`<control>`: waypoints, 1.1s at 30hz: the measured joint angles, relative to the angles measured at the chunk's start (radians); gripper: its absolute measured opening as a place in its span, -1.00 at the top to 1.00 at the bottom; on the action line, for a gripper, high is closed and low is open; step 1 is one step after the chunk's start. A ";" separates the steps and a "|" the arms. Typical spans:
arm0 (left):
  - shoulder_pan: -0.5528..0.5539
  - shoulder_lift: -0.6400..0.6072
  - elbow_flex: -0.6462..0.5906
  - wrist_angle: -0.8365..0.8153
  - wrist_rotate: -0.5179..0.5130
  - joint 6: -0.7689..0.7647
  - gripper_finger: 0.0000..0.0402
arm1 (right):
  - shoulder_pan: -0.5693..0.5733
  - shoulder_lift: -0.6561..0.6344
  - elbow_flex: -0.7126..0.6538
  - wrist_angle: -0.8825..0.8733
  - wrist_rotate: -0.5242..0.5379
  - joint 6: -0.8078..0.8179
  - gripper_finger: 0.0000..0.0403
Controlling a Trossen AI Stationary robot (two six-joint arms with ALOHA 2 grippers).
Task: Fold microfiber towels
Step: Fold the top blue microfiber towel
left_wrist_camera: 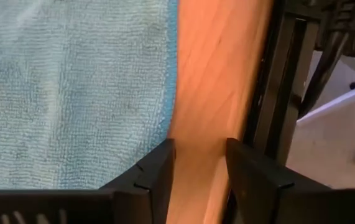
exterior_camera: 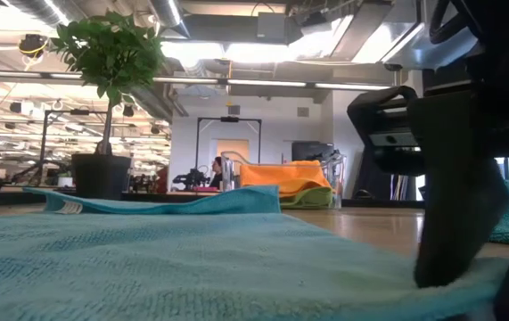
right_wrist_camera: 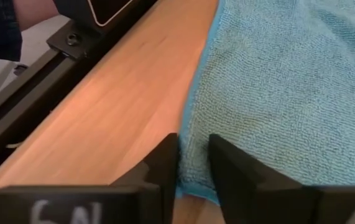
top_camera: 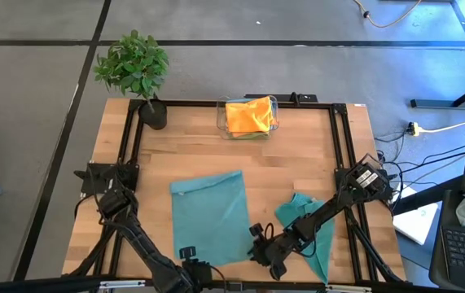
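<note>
A teal towel (top_camera: 212, 216) lies spread flat in the middle of the table. A second teal towel (top_camera: 309, 228) lies crumpled to its right. An orange towel (top_camera: 248, 116) sits in the clear bin at the far edge. My left gripper (left_wrist_camera: 200, 163) is open at the flat towel's near left corner, its gap over bare wood beside the towel's edge (left_wrist_camera: 170, 106). My right gripper (right_wrist_camera: 193, 158) is at the towel's near right corner, its fingers drawn close with the towel's edge between them. My right gripper has the flat towel's side edge (right_wrist_camera: 189, 134), close to the near right corner, between its two fingers. The fingers slant down from the table's right and stand across the edge. In the low view a fingertip (exterior_camera: 446, 263) rests on the towel, which lies flat on the table. My left gripper: whether a finger touches the towel I cannot tell.
The clear bin (top_camera: 274, 122) stands at the far middle and a potted plant (top_camera: 138, 69) at the far left corner. A black frame (top_camera: 342, 155) runs along the table's edges. Bare wood lies between the towels and the bin.
</note>
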 joint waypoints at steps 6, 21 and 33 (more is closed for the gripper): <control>-0.005 0.003 0.055 -0.131 -0.065 -0.001 0.30 | 0.000 0.002 -0.001 -0.001 0.001 -0.008 0.86; -0.025 0.004 0.063 -0.277 -0.133 -0.106 0.30 | -0.001 0.003 -0.002 -0.004 0.008 -0.030 0.96; 0.015 0.002 0.063 -0.372 -0.133 -0.134 0.30 | -0.002 0.003 -0.002 -0.006 0.008 -0.030 0.95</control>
